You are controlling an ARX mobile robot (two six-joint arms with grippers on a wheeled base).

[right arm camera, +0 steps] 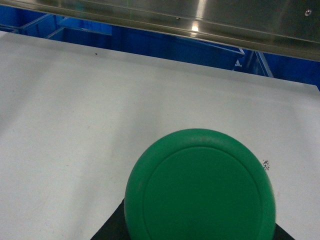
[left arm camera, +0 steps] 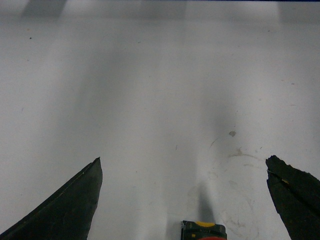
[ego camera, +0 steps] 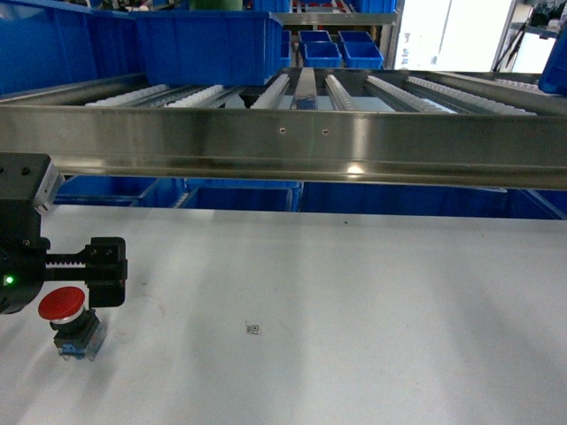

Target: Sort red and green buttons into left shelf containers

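The red button (ego camera: 60, 304), a red cap on a black-and-blue body, stands on the white table at the near left. In the left wrist view its top edge (left arm camera: 204, 231) shows at the bottom, between the wide-apart fingers of my open left gripper (left arm camera: 184, 160), which touches nothing. The green button (right arm camera: 200, 185) fills the lower part of the right wrist view, and my right gripper (right arm camera: 200, 236) is shut on it; only dark finger edges show beside the cap. The right gripper is outside the head view. Two large blue bins (ego camera: 208, 44) (ego camera: 53, 49) sit on the shelf at upper left.
A steel shelf rail (ego camera: 283, 142) with roller tracks spans the view above the table's far edge. Small blue trays (ego camera: 341, 49) stand at the back. More blue bins (ego camera: 239, 195) sit under the shelf. A small printed marker (ego camera: 253, 328) lies mid-table.
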